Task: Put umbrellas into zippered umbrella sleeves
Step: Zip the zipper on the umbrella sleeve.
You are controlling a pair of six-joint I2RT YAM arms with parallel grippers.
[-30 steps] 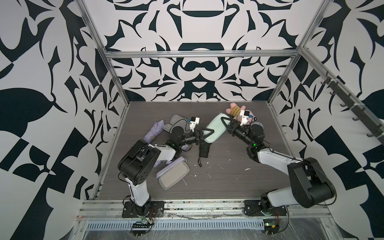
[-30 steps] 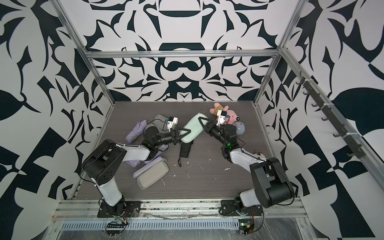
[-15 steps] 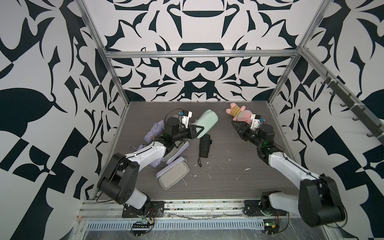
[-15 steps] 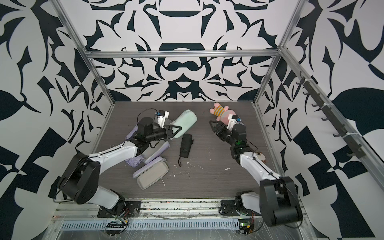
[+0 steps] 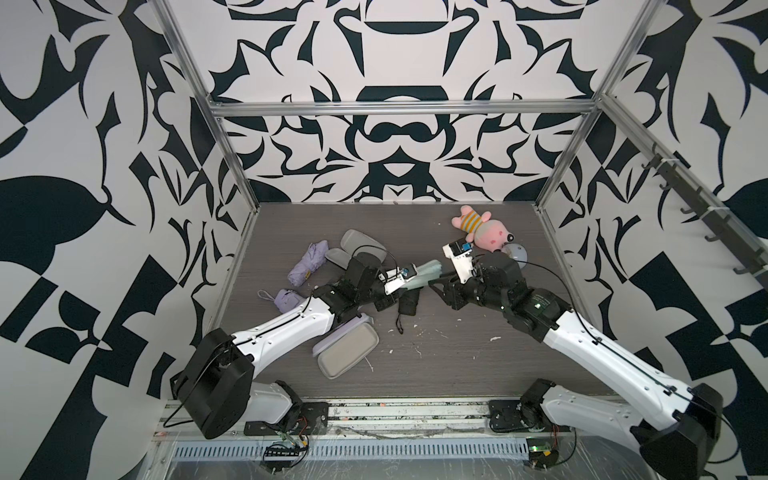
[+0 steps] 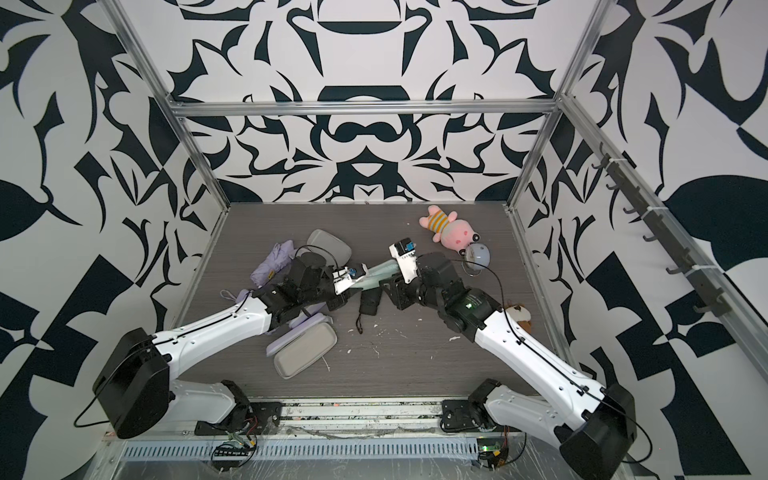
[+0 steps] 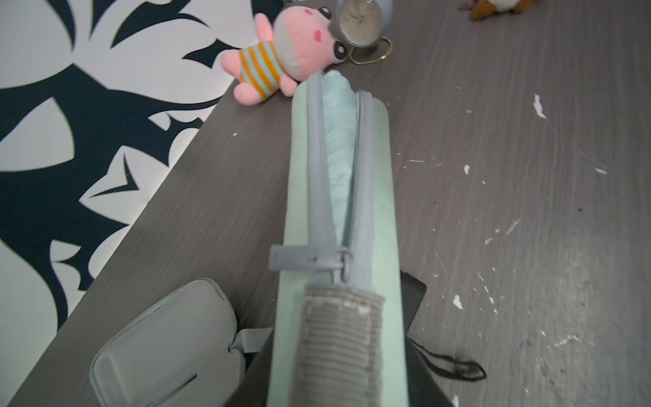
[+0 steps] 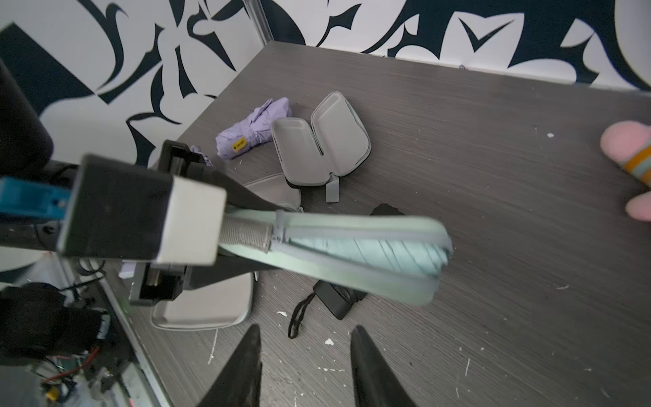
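Observation:
My left gripper is shut on one end of the mint green zippered umbrella sleeve, holding it off the table. The sleeve is zipped only near my jaws, and the mint umbrella shows through the open gap. The grey zipper pull sticks out sideways. My right gripper is open and empty, just short of the sleeve's free end. The black umbrella with its wrist cord lies on the table under the sleeve. A lilac umbrella lies at the back left.
An open lilac sleeve with grey lining lies near the left arm. Another open sleeve lies at the back beside the lilac umbrella. A second lilac bundle sits by the left wall. A pink plush toy and a round clock are at the back right.
My right gripper let go of the mint sleeve, drew back to the right, and has come back close to its free end. My left gripper has closed on the sleeve.

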